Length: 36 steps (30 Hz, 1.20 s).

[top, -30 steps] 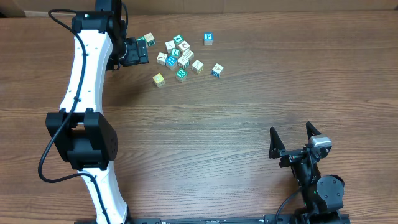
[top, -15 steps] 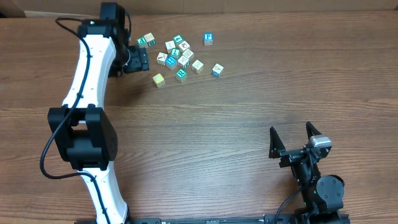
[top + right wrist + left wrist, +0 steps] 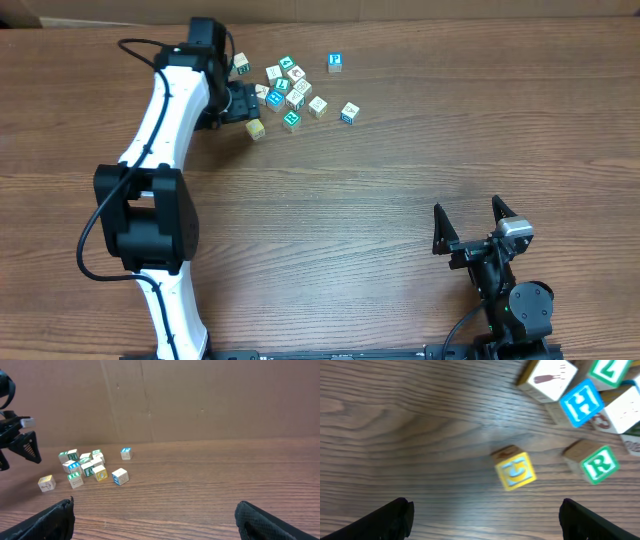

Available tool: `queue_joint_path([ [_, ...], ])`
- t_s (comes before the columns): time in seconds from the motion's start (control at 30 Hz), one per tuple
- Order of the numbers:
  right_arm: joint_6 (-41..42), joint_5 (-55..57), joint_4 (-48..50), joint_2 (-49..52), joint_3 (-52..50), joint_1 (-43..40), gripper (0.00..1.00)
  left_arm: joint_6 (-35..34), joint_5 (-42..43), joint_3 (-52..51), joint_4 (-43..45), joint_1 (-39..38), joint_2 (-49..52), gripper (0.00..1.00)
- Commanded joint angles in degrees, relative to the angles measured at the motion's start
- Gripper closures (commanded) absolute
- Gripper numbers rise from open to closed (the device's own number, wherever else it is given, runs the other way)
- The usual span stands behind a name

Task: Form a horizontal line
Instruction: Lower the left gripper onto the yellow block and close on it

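Several small wooden letter blocks lie in a loose cluster [image 3: 290,92] at the far side of the table. A yellow block [image 3: 256,129] sits apart at the cluster's near left; the left wrist view shows it [image 3: 515,469] centred ahead of the jaws, with a green R block [image 3: 600,464] and a blue H block [image 3: 581,402] to its right. My left gripper [image 3: 243,103] is open and empty, hovering at the cluster's left edge just above the yellow block. My right gripper [image 3: 475,228] is open and empty, far from the blocks at the near right.
A blue block [image 3: 335,62] and another blue block [image 3: 349,112] lie apart at the cluster's right. A cardboard wall [image 3: 200,400] stands behind the table's far edge. Bare wood [image 3: 400,200] lies between the cluster and the right gripper.
My left arm has swung to the right, bringing its open gripper from left of the cluster up to the cluster's left edge. The blocks and the right arm have not moved.
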Motion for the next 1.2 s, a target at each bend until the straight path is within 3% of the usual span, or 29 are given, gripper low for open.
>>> queue_joint_path([
  [0.0,0.39,-0.33,0.31,-0.55,-0.59,-0.17,0.00,-5.88,-2.08,-0.83,1.16,-1.95,0.72,0.10],
  [0.23,0.39,-0.33,0.31,-0.55,-0.59,-0.17,0.00,-10.05,-6.12,-4.00,5.27,-4.13,0.72,0.12],
  [0.47,0.39,-0.31,0.31,-0.55,-0.59,-0.17,0.00,-11.69,-6.05,-5.49,7.26,-4.22,0.72,0.36],
  [1.17,0.39,-0.31,0.31,-0.55,-0.59,-0.17,0.00,-13.64,-5.49,-12.66,18.12,-4.90,0.74,0.38],
])
